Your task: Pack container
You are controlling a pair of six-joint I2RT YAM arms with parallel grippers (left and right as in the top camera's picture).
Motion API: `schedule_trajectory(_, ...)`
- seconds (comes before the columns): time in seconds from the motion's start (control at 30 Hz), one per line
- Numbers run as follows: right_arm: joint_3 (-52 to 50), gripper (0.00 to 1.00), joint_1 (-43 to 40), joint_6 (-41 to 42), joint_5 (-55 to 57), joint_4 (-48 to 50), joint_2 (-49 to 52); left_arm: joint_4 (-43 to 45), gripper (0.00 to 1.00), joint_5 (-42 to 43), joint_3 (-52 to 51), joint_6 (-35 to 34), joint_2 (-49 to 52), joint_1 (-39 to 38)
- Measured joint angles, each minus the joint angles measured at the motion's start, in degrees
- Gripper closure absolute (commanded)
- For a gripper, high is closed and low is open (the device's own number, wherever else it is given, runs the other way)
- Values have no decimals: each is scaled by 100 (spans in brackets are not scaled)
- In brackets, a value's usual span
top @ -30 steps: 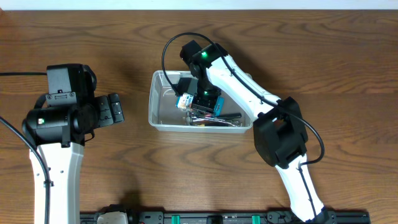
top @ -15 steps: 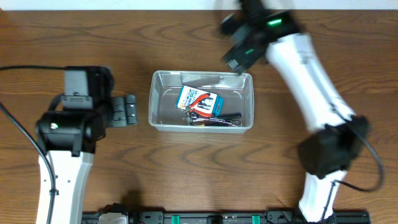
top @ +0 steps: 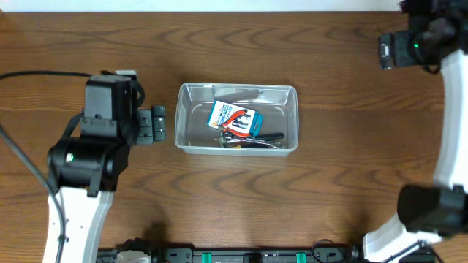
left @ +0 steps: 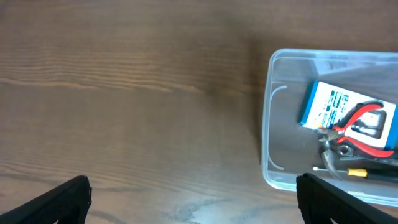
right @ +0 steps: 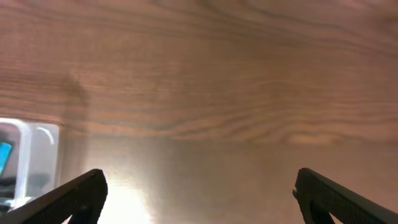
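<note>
The clear plastic container [top: 185, 117] stands in the middle of the table. Inside lie a blue-and-white printed box [top: 232, 117], red-handled pliers [top: 238, 124] on top of it, and other small tools along the near wall. It also shows at the right of the left wrist view [left: 268, 124], with the box [left: 323, 102] and pliers [left: 360, 121], and its corner shows in the right wrist view [right: 25, 155]. My left gripper [top: 157, 124] is open and empty, just left of the container. My right gripper [top: 386, 51] is open and empty at the far right, well away from the container.
The brown wooden table [top: 292, 204] surrounds the container. The left arm's body [top: 88, 157] stands at the left. The right arm [top: 450, 131] runs along the right edge. A black rail [top: 248, 256] lies along the front edge.
My right gripper let go of the red-handled pliers in the container, then swung up and away to the far right. My left gripper moved right, closer to the container's left wall.
</note>
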Motion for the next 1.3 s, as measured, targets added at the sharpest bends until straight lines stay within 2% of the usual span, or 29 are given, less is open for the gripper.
schedule_trajectory(0.2, -929, 1, -20, 33, 26, 216, -1784, 385, 2, -46, -686, -74, -1408, 0)
schedule_trajectory(0.37, -2883, 1, 0, 105, 24, 737, -3392, 850, 2, -72, -1810, -90, -2955, 0)
schedule_trajectory(0.5, -4809, 1, 232, 356, 26, 1215, -4529, 798, 2, -195, -2531, -76, -4039, 0)
schedule_trajectory(0.6, -5877, 1, 525, 581, 74, 1460, -5381, 732, 2, -295, -2903, 184, -4800, 0)
schedule_trajectory(0.77, -7178, 1, 813, 1064, 413, 2747, -6795, 680, 2, -372, -3274, 481, -5241, 0)
schedule_trajectory(0.87, -7729, 1, 815, 1261, 758, 3287, -7095, 612, 2, -387, -3399, 562, -5211, 0)
schedule_trajectory(1.0, -8262, 1, 815, 1373, 896, 3425, -7016, 437, 2, -389, -3414, 634, -5209, 0)
schedule_trajectory(1.3, -8400, 1, 815, 1436, 925, 3340, -6937, 310, 2, -389, -3414, 647, -5209, 0)
